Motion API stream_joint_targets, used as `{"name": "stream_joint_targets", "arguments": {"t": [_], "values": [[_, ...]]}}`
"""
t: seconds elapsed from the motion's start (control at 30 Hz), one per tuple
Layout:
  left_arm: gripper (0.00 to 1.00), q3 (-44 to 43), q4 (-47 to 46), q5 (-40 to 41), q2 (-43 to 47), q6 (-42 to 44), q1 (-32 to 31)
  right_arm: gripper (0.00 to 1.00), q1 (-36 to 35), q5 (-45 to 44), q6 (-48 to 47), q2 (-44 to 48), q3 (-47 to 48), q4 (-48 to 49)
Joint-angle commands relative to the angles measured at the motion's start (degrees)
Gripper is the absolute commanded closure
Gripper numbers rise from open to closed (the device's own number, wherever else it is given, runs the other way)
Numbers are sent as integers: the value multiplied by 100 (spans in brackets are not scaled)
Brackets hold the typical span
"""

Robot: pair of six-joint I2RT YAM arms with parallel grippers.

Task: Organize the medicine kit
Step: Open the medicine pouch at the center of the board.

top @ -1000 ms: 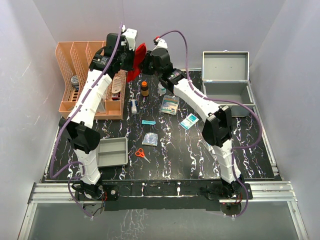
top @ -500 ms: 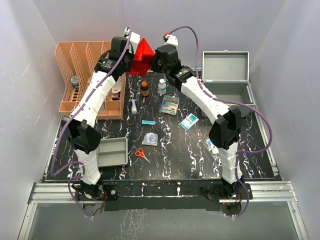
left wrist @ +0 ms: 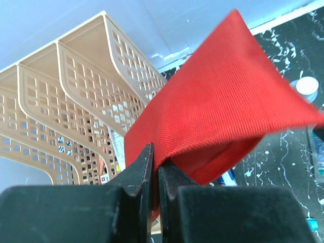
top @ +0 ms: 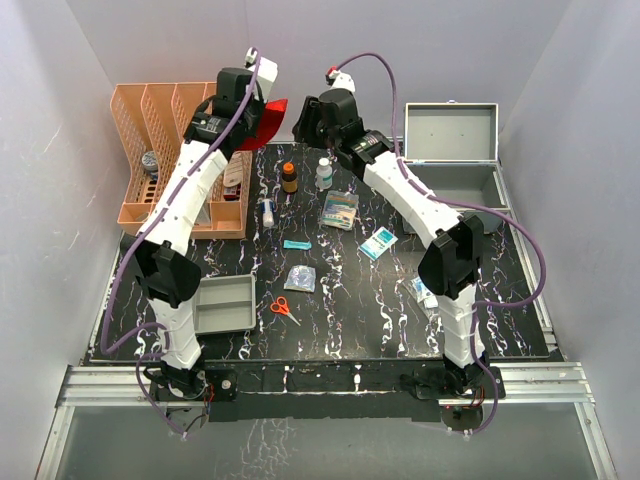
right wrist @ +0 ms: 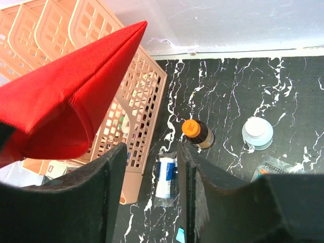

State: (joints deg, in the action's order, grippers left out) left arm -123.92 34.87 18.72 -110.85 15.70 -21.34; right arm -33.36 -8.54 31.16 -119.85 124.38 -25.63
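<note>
Left jaws pinch a red pouch (top: 268, 118), half hidden from overhead.

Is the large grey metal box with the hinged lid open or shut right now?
Open. The grey metal box has its lid standing upright behind it, showing the inside.

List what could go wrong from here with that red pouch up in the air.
The left arm's jaws pinch only a thin edge of the folded red pouch; it may slip out and drop.
An orange-capped bottle and a white-capped bottle stand nearby on the table; a falling or swinging pouch might topple them.
The right arm's jaws stand open, holding nothing, close beside the left ones; the arms might bump.
</note>
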Motion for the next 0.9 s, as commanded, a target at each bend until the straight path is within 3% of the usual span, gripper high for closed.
{"name": "stream_joint_targets", "arguments": {"t": [0.0, 0.17, 0.37, 0.53, 0.7, 0.87], "values": [[100, -441, 306, -477, 279, 100, 61, 54, 51, 240, -137, 54, 159, 292], [100, -273, 964, -871, 321, -160, 60, 43, 54, 113, -408, 494, -369, 314], [100, 264, 1024, -1038, 599, -362, 60, 33, 54, -85, -973, 1271, -1247, -590], [100, 176, 1111, -1126, 533, -429, 58, 2, -21, -56, -1102, 1784, -1778, -1501], [100, 150, 1171, -1253, 496, -539, 50, 2, -94, -511, -1317, 2241, -2322, -1954], [100, 286, 1158, -1304, 568, -619, 49, 2, 325, 170, -407, 2857, -3600, -823]]}}
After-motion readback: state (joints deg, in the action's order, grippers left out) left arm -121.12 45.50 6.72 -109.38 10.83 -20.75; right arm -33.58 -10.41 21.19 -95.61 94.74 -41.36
